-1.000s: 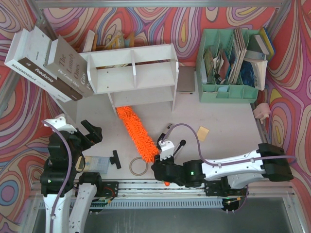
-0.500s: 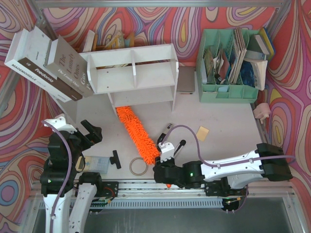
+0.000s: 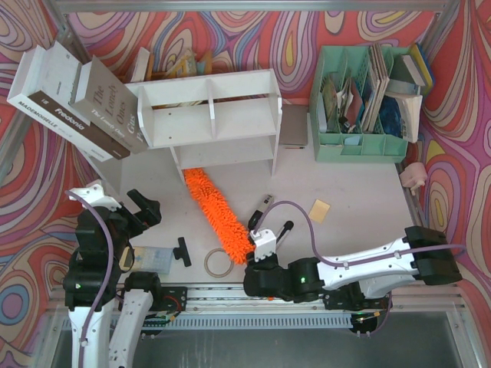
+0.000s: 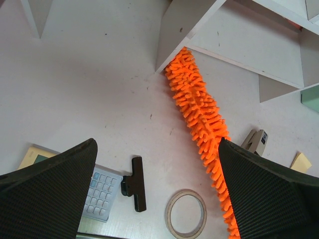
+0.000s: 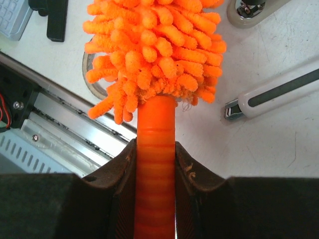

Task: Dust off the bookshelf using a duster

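Fingers [image 5: 122, 174] of the right arm were clenched on the thin orange handle of the duster [image 3: 215, 216], one pad on each side, just behind the fluffy head. The left fingers [image 4: 50, 189] stood spread wide and grasped nothing, hanging well in front of the bookshelf and off to its left.

The white bench [image 3: 349, 188] carried everything else. The bookshelf [image 3: 211, 115], the largest white piece, stood toward the back, with two tiers and upright dividers. To the right of the bookshelf sat a mint green file organiser [image 3: 360, 147] stuffed with papers. To the left of the bookshelf, three large books [image 3: 77, 100] leaned at a tilt, the nearest one against its left end.

The duster was held at a slant over the bench in front of the bookshelf. It ran on a diagonal, its far tip tucked at the foot of the bookshelf's left side panel under the lower tier, and its handle end pointed at the bench's near edge.

Smaller things lay in front of the bookshelf:
- a calculator [image 3: 149, 258] and a black clip [image 3: 182, 251], left of the duster
- a ring of tape [image 3: 218, 263], just left of the duster's head
- a utility knife [image 5: 279, 94], a small stapler [image 4: 255, 142] and a yellow note [image 3: 319, 210], right of the duster
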Action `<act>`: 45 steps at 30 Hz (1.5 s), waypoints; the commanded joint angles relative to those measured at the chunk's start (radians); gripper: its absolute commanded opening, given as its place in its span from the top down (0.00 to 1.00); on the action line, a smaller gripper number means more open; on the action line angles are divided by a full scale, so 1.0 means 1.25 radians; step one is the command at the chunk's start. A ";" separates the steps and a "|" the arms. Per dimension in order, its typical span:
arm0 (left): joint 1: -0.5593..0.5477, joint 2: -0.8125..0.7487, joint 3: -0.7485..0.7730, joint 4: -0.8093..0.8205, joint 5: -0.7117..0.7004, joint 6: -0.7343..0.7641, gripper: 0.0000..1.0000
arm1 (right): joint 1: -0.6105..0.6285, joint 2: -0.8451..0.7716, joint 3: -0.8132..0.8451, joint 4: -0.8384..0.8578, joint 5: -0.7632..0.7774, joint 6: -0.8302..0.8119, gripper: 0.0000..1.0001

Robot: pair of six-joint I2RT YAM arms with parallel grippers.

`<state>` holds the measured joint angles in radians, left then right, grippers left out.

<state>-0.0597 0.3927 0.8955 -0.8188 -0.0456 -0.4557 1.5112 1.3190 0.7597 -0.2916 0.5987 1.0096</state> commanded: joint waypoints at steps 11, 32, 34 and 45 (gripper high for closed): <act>0.005 -0.023 -0.008 0.006 -0.023 0.000 0.02 | 0.198 -0.027 0.103 -0.235 0.207 0.090 1.00; 0.004 -0.052 -0.006 -0.001 -0.049 -0.006 0.02 | 0.320 0.001 0.209 -0.368 0.372 0.194 1.00; 0.004 -0.053 -0.006 -0.001 -0.048 -0.006 0.02 | 0.319 0.005 0.226 -0.369 0.405 0.203 1.00; 0.004 -0.053 -0.008 0.002 -0.037 -0.004 0.02 | 0.215 0.070 0.237 -0.198 0.305 0.101 1.00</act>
<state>-0.0597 0.3393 0.8955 -0.8200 -0.0944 -0.4599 1.8450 1.3869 1.0546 -0.6537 0.9707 1.1824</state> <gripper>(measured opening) 0.984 0.330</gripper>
